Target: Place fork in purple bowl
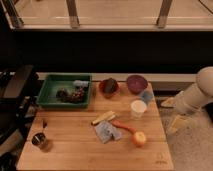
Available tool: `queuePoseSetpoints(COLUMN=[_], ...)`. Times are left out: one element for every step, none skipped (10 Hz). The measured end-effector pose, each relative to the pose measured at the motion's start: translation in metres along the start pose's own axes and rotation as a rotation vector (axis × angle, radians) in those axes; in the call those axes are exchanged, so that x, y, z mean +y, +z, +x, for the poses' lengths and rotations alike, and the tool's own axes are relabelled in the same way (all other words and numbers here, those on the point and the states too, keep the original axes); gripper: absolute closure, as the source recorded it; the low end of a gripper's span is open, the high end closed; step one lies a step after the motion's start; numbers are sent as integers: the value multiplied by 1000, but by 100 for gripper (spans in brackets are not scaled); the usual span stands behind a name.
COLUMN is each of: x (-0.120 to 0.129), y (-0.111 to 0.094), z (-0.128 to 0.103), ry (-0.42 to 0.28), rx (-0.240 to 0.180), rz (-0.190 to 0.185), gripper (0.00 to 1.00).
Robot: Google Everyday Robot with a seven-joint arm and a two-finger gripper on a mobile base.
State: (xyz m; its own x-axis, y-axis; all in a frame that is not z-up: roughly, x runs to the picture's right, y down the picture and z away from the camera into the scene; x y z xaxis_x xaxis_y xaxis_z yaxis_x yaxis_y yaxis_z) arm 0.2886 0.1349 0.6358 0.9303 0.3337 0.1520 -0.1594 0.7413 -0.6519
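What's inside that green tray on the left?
The green tray holds a dark lumpy heap and a small pale object at its back. Anything beneath the heap is covered. The gripper hangs beyond the right edge of the table.

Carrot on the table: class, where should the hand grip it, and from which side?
Grip the carrot mid-length from above, closing across its narrow width: it lies flat, long axis running roughly left to right, with the blue cloth beside it. The hand hangs open off the right edge of the table.
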Motion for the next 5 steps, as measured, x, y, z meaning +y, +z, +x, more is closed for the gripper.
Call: queuePoseSetpoints(x=[0,0,-1,-1,-1], y=[0,0,0,1,8], z=[0,0,0,0,-4], ry=[0,0,1,6,2], rx=[0,0,-1,-13,-39], rz=[0,0,-1,-11,-27], gripper=[20,20,20,20,20])
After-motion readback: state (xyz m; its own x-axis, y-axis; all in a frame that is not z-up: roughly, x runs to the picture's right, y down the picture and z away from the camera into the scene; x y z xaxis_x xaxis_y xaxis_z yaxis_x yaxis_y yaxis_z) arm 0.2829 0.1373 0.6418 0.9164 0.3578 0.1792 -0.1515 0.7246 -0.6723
